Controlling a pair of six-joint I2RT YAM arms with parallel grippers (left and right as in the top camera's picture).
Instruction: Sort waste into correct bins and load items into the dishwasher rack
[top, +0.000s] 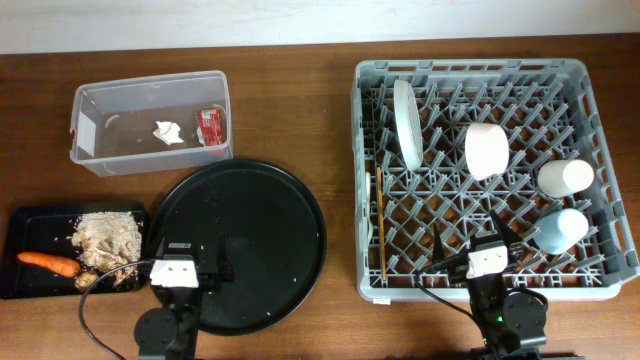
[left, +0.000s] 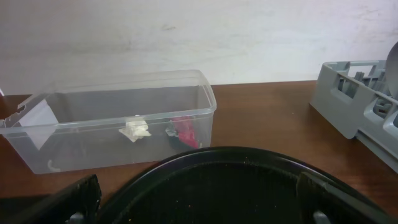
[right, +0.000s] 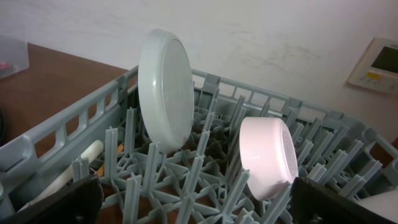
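Your two arms look alike from overhead: black, rounded housings at the near edge of the desk. Each hand carries a white, boxy block on top. On the left hand that block shows two small dark dots, and the right hand wears the same pale cap. A thin black cable loops out beside the left arm, and another cable curves along the right one. You can spot a tiny green light on the right arm's body. In your wrist views the fingers are matte black wedges with a small grey fitting low on each.
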